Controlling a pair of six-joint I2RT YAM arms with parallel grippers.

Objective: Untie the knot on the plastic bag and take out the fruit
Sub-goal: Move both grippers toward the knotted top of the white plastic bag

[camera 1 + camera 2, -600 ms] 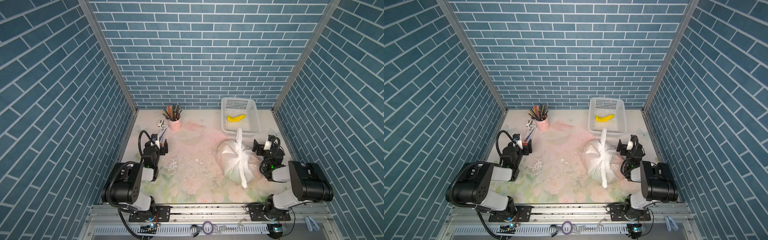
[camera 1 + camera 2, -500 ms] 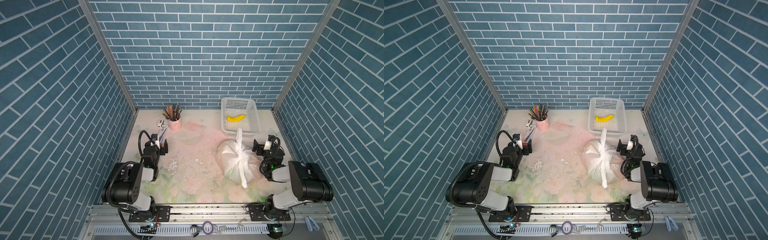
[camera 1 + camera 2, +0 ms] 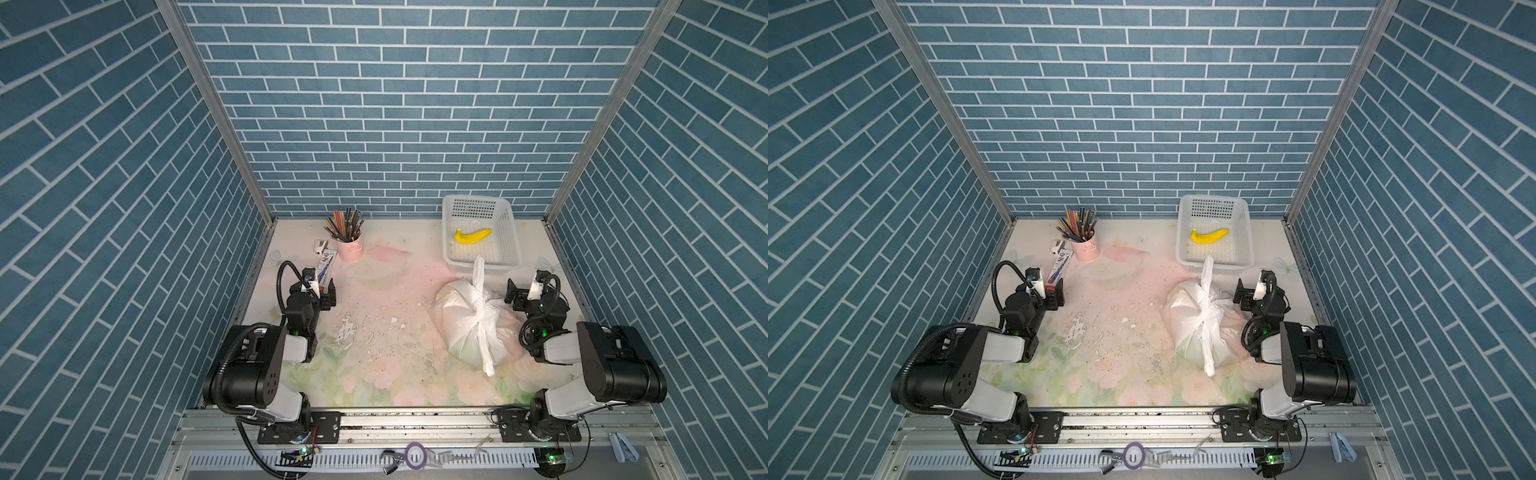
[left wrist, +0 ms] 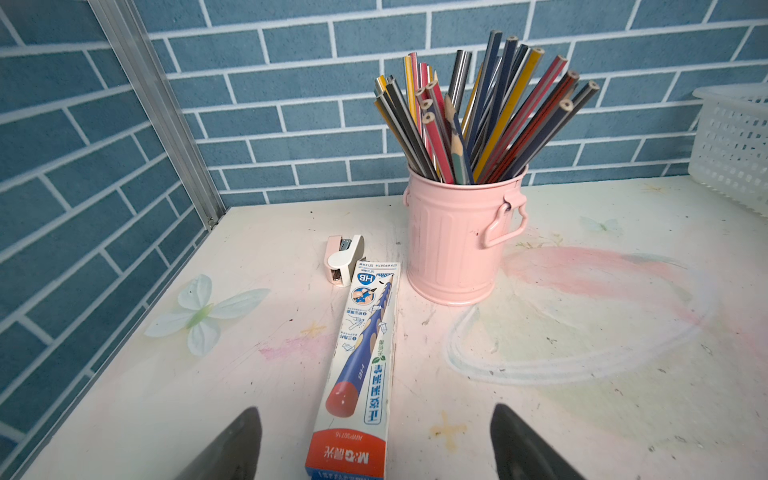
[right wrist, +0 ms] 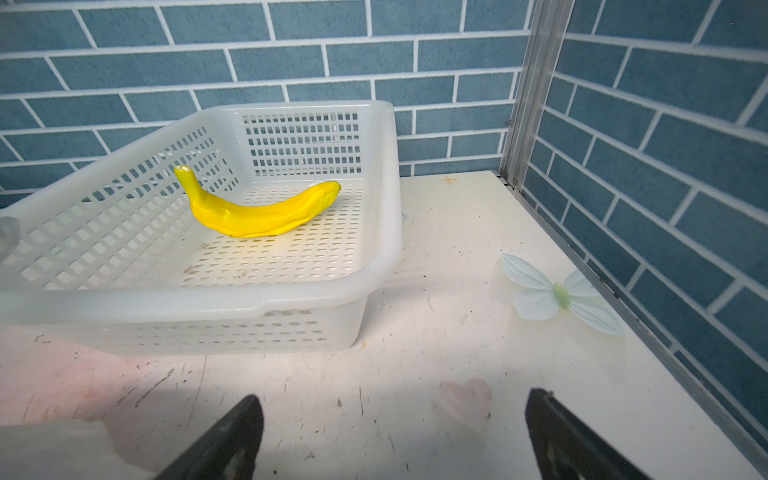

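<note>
The left hand (image 3: 323, 291) and the right hand (image 3: 524, 291) are both spread wide, holding nothing. The plastic bag (image 3: 465, 332), its knot (image 3: 480, 300) tied, lies just beside the right hand, well apart from the left.

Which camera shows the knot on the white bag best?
The top views: in both, the knot sits unobstructed on top of the plastic bag. The right wrist view catches only a corner of the bag, no knot; the left wrist view shows neither.
</note>
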